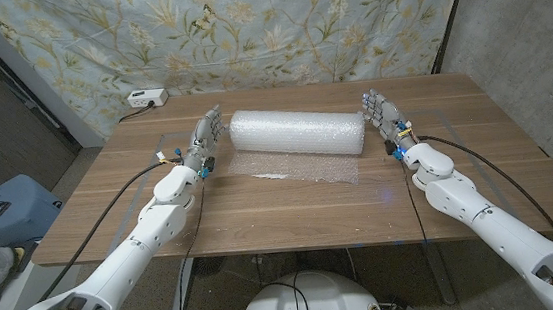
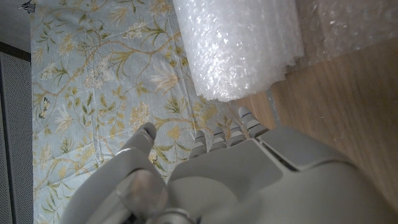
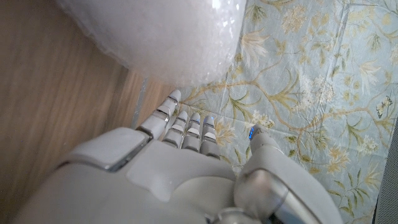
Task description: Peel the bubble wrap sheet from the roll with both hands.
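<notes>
A roll of bubble wrap [image 1: 298,131] lies crosswise at the table's middle, with a loose sheet [image 1: 293,166] spread flat on the wood in front of it. My left hand [image 1: 207,136] stands just off the roll's left end, fingers apart, holding nothing. My right hand [image 1: 385,115] stands just off the roll's right end, likewise open and empty. In the left wrist view the roll's end [image 2: 239,46] sits a short gap beyond my left hand [image 2: 211,174]. The right wrist view shows the other end [image 3: 168,34] close beyond my right hand [image 3: 180,168].
A white power strip [image 1: 146,97] sits at the table's far left corner. A flowered cloth [image 1: 245,27] hangs behind the table. Bare wood [image 1: 292,214] stretches in front of the sheet. A blue object [image 1: 0,209] stands on the floor to the left.
</notes>
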`<state>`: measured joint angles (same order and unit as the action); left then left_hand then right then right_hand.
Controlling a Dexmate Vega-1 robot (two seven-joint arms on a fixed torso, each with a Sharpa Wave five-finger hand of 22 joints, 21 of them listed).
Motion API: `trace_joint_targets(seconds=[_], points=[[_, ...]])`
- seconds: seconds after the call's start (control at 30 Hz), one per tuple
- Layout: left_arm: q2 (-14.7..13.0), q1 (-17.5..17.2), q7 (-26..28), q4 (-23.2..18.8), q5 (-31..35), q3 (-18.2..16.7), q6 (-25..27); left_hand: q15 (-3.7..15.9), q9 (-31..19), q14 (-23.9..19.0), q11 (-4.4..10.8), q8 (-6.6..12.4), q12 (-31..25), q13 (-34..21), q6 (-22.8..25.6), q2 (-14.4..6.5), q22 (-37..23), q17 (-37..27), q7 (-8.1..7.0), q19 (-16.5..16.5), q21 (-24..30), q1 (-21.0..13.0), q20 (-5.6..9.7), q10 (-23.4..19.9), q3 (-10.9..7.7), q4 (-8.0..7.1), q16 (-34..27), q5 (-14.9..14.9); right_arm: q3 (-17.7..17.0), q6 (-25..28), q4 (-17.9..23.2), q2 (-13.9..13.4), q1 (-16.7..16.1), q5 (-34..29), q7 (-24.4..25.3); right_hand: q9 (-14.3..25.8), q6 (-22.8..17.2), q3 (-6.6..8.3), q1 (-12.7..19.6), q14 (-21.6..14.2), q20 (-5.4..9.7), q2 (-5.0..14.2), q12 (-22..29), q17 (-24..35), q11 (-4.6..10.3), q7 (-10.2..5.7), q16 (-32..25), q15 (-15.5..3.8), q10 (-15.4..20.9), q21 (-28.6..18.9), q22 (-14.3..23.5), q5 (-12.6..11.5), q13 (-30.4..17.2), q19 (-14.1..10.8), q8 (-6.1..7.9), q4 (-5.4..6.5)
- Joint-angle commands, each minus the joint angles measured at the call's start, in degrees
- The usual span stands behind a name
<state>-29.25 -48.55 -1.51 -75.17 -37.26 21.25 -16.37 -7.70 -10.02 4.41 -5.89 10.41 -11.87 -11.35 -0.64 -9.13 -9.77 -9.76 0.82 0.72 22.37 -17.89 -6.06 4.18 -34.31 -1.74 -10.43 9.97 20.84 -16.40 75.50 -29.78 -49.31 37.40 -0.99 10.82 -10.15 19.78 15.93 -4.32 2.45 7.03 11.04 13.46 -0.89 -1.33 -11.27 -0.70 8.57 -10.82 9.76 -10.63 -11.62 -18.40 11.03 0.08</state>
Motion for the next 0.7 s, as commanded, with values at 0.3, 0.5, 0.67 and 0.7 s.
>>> trace_joint_targets(seconds=[0.3, 0.5, 0.67, 0.7], points=[[-0.52, -0.90, 0.82, -1.38, -0.20, -0.21, 0.78, -0.44, -0.19, -0.10, -0.22, 0.39, -0.42, -0.06, -0.10, -0.07, -0.27, -0.11, 0.49, -0.18, -0.06, -0.65, -0.57, -0.31, -0.51, 0.40, -0.20, 0.36, -0.08, 0.23, 0.52, -0.24, -0.06, -0.04, 0.06, 0.09, -0.53, 0.27, 0.68, -0.42, 0.36, -0.10, 0.39, 0.16, -0.41, 0.09, -0.44, 0.03, 0.39, -0.38, 0.07, -0.33, -0.05, -0.44, 0.25, -0.47], [-0.46, -0.92, 0.70, -1.16, -0.32, -0.20, 0.80, -0.40, -0.19, -0.11, -0.26, 0.34, -0.43, -0.04, -0.13, -0.08, -0.28, -0.10, 0.45, -0.24, -0.17, -0.72, -0.54, -0.37, -0.59, 0.58, -0.16, 0.38, 0.15, 1.25, 3.37, -2.28, -0.40, -2.45, 1.74, 0.09, -0.55, 0.26, 0.80, -0.26, 0.32, -0.06, 0.41, 0.08, -0.42, 0.14, -0.41, 0.20, 0.38, -0.35, 0.08, -0.29, -0.05, -0.38, 0.25, -0.69], [-0.66, -0.95, 0.12, -1.10, -0.55, -0.30, 0.66, -0.49, -0.20, -0.12, -0.20, 0.32, -0.45, -0.02, -0.10, -0.07, -0.28, -0.10, 0.50, -0.29, -0.27, -0.76, -0.57, -0.47, -0.65, 0.71, -0.14, 0.39, 0.77, 2.61, 6.17, -4.51, -0.27, -5.71, 3.26, 0.09, -0.56, 0.28, 0.98, -0.12, 0.20, -0.07, 0.38, -0.02, -0.49, 0.09, -0.36, 0.28, 0.27, -0.25, 0.08, -0.27, -0.05, -0.12, 0.25, -0.94], [-0.80, -1.02, 0.64, -1.37, -0.37, -0.32, 1.00, -0.47, -0.20, -0.11, -0.21, 0.32, -0.45, -0.01, -0.11, -0.07, -0.28, -0.10, 0.49, -0.29, -0.29, -0.77, -0.56, -0.46, -0.66, 0.74, -0.13, 0.39, 0.87, 3.02, 6.64, -4.75, -0.21, -6.08, 3.54, 0.09, -0.51, 0.29, 1.06, -0.07, 0.16, -0.07, 0.38, -0.07, -0.88, 0.14, -0.34, 0.27, 0.25, -0.24, 0.08, -0.26, -0.05, -0.09, 0.22, -1.06]])
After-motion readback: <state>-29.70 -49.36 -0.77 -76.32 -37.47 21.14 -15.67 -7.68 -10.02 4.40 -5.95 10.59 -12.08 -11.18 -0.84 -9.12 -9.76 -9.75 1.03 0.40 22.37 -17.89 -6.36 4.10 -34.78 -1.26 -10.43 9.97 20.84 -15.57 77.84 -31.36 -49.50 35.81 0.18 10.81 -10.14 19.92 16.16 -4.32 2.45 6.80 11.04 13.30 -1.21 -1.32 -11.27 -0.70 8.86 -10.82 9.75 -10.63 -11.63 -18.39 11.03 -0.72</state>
